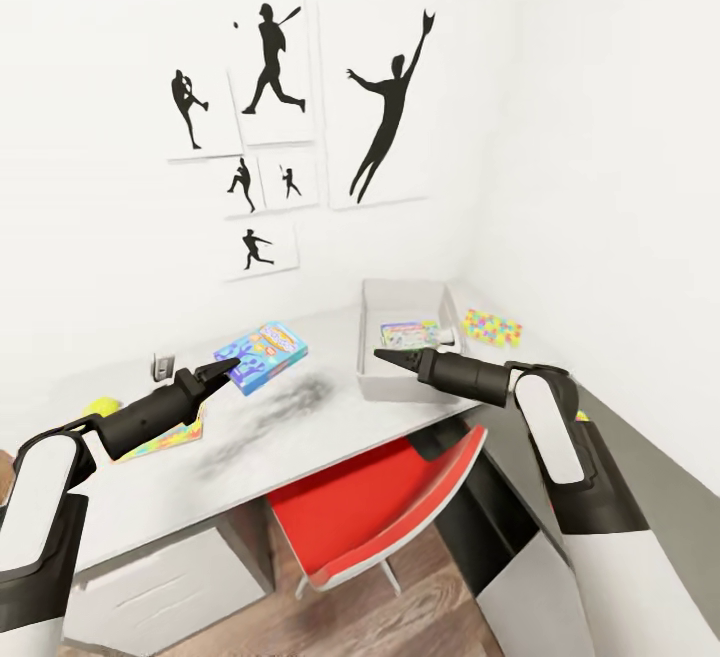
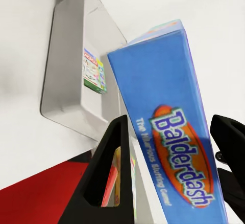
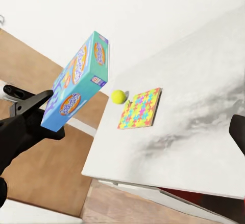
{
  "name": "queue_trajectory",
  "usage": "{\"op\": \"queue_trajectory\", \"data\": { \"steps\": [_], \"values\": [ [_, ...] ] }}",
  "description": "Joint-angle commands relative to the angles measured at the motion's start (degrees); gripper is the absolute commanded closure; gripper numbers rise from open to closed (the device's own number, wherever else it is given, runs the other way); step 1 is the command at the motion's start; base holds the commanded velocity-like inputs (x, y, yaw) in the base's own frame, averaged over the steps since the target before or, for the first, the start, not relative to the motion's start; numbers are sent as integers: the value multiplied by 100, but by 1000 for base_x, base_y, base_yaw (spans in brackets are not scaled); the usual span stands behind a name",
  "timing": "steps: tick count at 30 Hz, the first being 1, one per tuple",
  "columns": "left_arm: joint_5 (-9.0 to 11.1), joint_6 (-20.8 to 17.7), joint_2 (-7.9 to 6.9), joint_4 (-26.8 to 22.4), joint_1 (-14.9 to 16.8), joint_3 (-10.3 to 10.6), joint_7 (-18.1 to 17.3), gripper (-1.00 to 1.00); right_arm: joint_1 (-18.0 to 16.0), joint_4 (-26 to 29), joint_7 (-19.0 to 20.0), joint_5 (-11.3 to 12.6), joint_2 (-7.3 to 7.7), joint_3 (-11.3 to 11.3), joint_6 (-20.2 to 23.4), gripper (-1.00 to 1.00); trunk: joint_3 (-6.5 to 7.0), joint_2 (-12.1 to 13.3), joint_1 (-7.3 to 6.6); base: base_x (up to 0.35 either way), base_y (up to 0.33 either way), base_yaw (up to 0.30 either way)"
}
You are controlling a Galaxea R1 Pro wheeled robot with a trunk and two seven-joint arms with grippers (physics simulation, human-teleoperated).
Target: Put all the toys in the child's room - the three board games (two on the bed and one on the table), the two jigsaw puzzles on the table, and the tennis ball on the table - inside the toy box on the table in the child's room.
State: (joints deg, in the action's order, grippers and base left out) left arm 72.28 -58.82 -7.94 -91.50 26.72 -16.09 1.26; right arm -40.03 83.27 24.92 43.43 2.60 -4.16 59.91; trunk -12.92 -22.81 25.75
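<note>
One blue board game [image 1: 262, 356] hangs above the desk [image 1: 300, 427] middle, clamped in the left gripper [image 2: 171, 147] jaws by its broad faces. It seems light, stiff card, perhaps slippery. Right gripper [image 1: 392, 359] jaws, open and empty, hover at the toy box [image 1: 400, 289] front wall.

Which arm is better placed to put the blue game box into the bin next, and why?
The left. Its tool already grips the blue game box above the table; the right tool hangs empty beside the bin.
</note>
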Motion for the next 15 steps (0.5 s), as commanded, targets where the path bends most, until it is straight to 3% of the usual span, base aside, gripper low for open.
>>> {"op": "queue_trajectory", "data": {
  "steps": [1,7,15],
  "values": [
    [34,-27,2,-1,8,-9,12,100,-4,3,54,-54,4,-1,9,-100,-11,-11,3,12,-21,289],
    [50,-29,3,0,9,-20,8,100,-4,5,53,-52,4,-3,9,-100,-11,-11,3,6,-11,258],
    [51,-28,3,0,9,-21,7,100,-4,5,59,-53,4,-5,9,-100,-11,-11,3,49,-35,93]
  ]
}}
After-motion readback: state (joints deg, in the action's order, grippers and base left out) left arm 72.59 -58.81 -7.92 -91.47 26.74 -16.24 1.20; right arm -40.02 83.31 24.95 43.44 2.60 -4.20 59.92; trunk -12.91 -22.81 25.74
